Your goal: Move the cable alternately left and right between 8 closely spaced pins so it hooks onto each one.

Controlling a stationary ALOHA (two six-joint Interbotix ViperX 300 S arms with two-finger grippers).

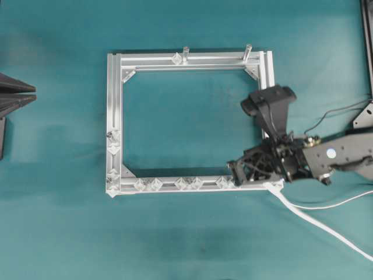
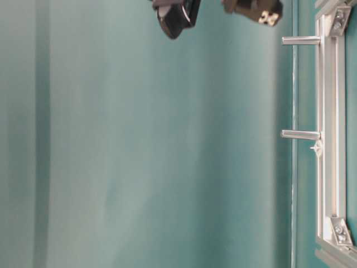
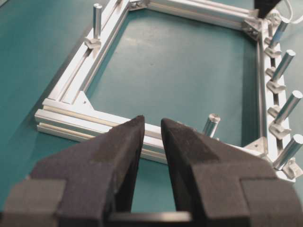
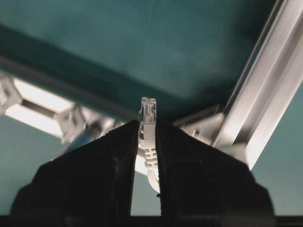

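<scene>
cable at start corner, no pins threaded yet

overhead exterior: silver frame (image 1: 189,122) lies flat on the teal table (image 1: 58,233). the pins (image 1: 180,183) stand in a row along its near rail, with more on the left rail. the cable (image 1: 315,221) trails from the right gripper (image 1: 236,169) off toward the lower right, lying wholly outside the frame. no pin shows cord hooked round it; judged status: weaving not begun, all eight hooks left. the right gripper sits over the frame's lower right corner, near the end of the pin row. the left gripper (image 1: 34,93) is parked well apart at the left edge.

table-level exterior: frame edge and two grey posts (image 2: 301,40) only; no cable seen here. the dark arm parts at the top cannot be told apart.

left wrist: left jaws spread, nothing between them; the frame lies ahead, untouched.

right wrist: right jaws pinch the cable just behind its plug (image 4: 147,113). the plug stands clear of the fingertips (image 4: 125,137), pointing into the frame's open middle, with the cord running back between the jaws.
</scene>
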